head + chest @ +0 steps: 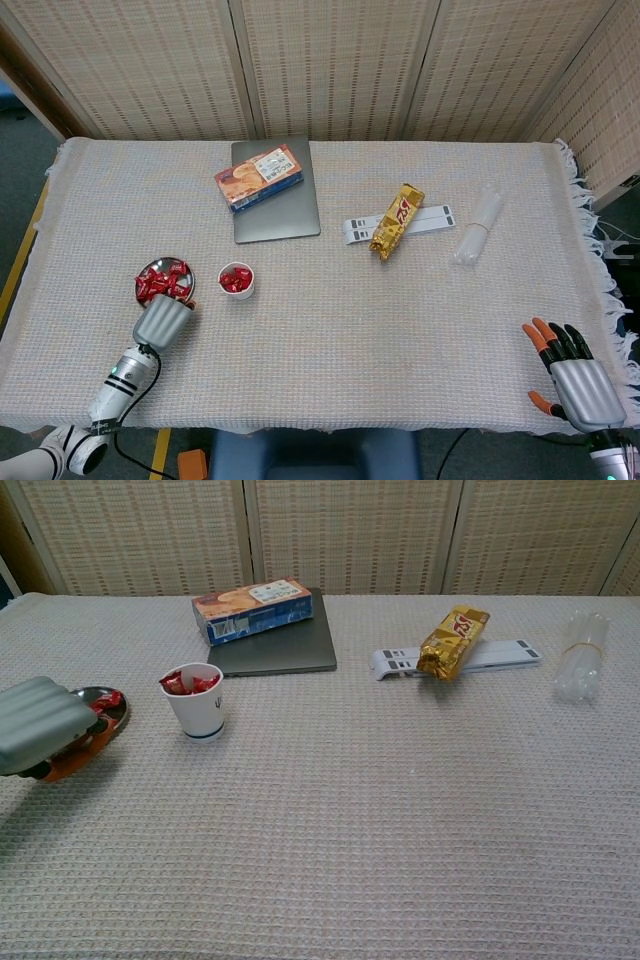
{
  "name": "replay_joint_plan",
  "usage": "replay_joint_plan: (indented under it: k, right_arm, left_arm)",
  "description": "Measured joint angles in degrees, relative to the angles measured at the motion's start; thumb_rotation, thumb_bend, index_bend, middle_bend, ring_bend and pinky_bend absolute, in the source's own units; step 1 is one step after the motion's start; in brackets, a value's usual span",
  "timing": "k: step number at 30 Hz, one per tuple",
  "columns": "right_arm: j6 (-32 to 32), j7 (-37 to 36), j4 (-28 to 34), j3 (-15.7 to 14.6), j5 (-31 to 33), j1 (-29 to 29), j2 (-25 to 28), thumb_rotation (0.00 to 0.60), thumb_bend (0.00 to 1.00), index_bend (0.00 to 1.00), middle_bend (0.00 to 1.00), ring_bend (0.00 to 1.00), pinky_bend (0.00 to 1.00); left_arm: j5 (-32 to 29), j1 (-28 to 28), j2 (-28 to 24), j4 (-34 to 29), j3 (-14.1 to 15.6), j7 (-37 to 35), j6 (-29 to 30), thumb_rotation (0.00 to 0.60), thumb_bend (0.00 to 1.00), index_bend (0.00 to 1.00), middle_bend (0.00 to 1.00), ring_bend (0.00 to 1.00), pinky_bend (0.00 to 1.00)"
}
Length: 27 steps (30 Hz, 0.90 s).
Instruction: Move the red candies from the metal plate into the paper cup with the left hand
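The metal plate [150,292] [112,712] lies near the table's left front and holds several red candies [164,279] [106,697]. Just to its right stands the white paper cup [237,281] [196,710], with red candies [189,681] showing at its rim. My left hand [161,320] [35,726] hangs over the near edge of the plate, grey back upward, fingers bent down toward the candies. Its fingertips are mostly hidden under it, so I cannot see whether it holds a candy. My right hand [574,374] rests at the near right edge, fingers spread, holding nothing.
A biscuit box [259,177] [252,609] lies on a grey laptop [277,208] [280,650] at the back. A gold snack bar [396,220] [453,640] sits across a white strip [432,214] [505,653]. A bundle of clear plastic bags [477,226] [581,658] lies at the right.
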State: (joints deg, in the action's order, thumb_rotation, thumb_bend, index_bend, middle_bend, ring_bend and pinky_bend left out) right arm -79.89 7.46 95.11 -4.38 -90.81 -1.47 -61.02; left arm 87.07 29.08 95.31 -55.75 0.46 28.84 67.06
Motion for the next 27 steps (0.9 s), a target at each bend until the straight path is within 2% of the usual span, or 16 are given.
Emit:
replay_joint_plan:
  k: [9,12,16,22,27]
  right_arm:
    - [0.2,-0.3,0.0,0.0,0.1,-0.2,0.2,0.6,0.11,0.0,0.0,0.0,0.0]
    - [0.4,-0.3,0.0,0.1,0.3,-0.3,0.1,0.6,0.11,0.0,0.0,0.0,0.0]
    - [0.9,-0.1,-0.1,0.5,1.2,-0.4,0.0,0.6,0.11,0.0,0.0,0.0,0.0]
    - [2.1,0.3,0.0,1.2,3.1,-1.0,-0.2,0.6,0.11,0.0,0.0,0.0,0.0]
    - [2.6,0.3,0.0,1.8,4.5,-1.2,-0.2,0.6,0.11,0.0,0.0,0.0,0.0]
  left_arm:
    - [0.9,-0.1,-5.7,-10.6,-1.4,2.7,3.4,0.6,0.54,0.61,0.63,0.66,1.0]
    - [0.7,0.7,-8.1,-15.9,-3.1,4.0,3.8,0.6,0.54,0.61,0.63,0.66,1.0]
    - [-0.7,3.4,-10.6,-22.2,-7.2,4.7,2.8,0.6,0.54,0.61,0.63,0.66,1.0]
    - [-3.6,9.1,-9.2,-24.2,-11.4,6.7,-1.9,0.6,0.54,0.61,0.63,0.66,1.0]
    - [-5.8,12.3,-5.2,-22.5,-12.7,8.2,-4.9,0.6,0.54,0.6,0.62,0.66,1.0]
